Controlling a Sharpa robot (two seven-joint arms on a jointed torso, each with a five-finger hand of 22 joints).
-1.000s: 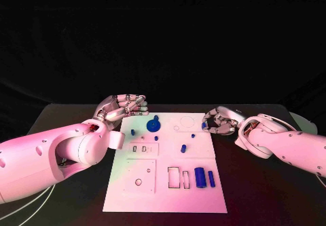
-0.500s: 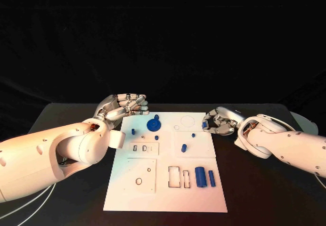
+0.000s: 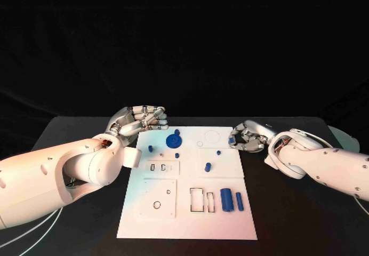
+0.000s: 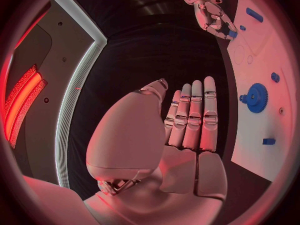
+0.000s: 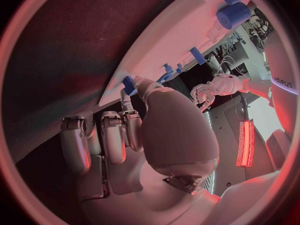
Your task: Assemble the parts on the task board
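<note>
One white rectangular task board (image 3: 188, 213) lies flat in the middle of the black counter (image 3: 69, 133); on it, one blue toothed gear (image 3: 174, 141) near the far edge, two blue cylinders (image 3: 227, 200) lying side by side toward the near right, and about five smaller blue pegs (image 3: 207, 168) scattered between. Left robot hand (image 3: 141, 121): beside the board's far left corner, fingers straight and together, holding nothing, touching nothing. Right robot hand (image 3: 247, 137): at the board's far right edge, fingers curled, pinching one small blue piece (image 5: 129, 84) against the board edge.
</note>
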